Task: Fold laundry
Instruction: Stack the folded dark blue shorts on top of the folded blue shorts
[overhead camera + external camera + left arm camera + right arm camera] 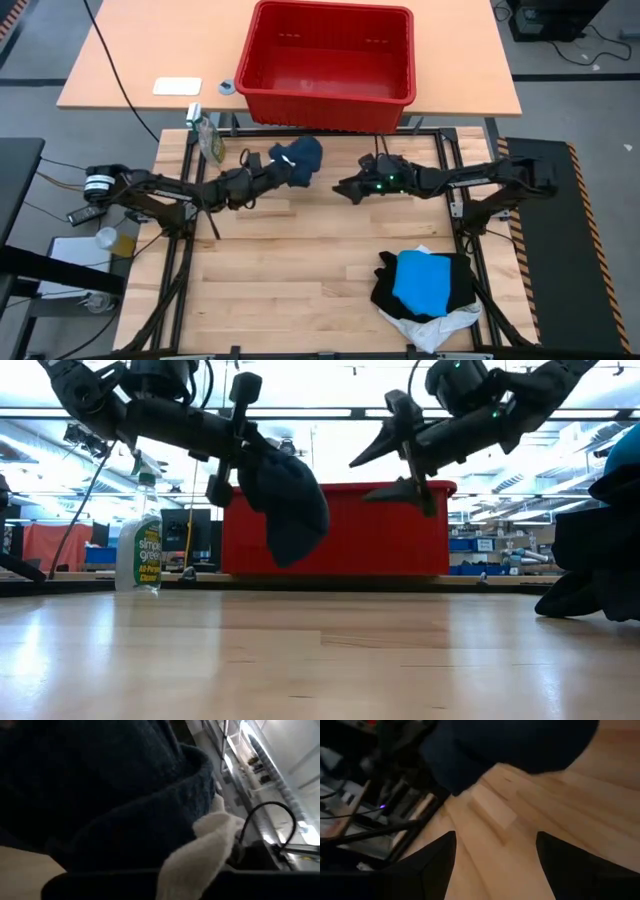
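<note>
Two grippers hovered before basket (330, 60): left gripper (272, 168) pinched dark garment (300, 157), right gripper (345, 187) spread. Risk: loose pinch could drop it.

Dark navy garment (303, 155) (red basket (330, 60) behind).

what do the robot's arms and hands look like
Both arms are dark, slim and jointed, built of black tube sections with black cables looped along them. The left arm has a white ring near its base. The right arm shows small green lights near its wrist. The left hand and the right hand each end in two black fingers, flat, angular and tapering to points.
</note>
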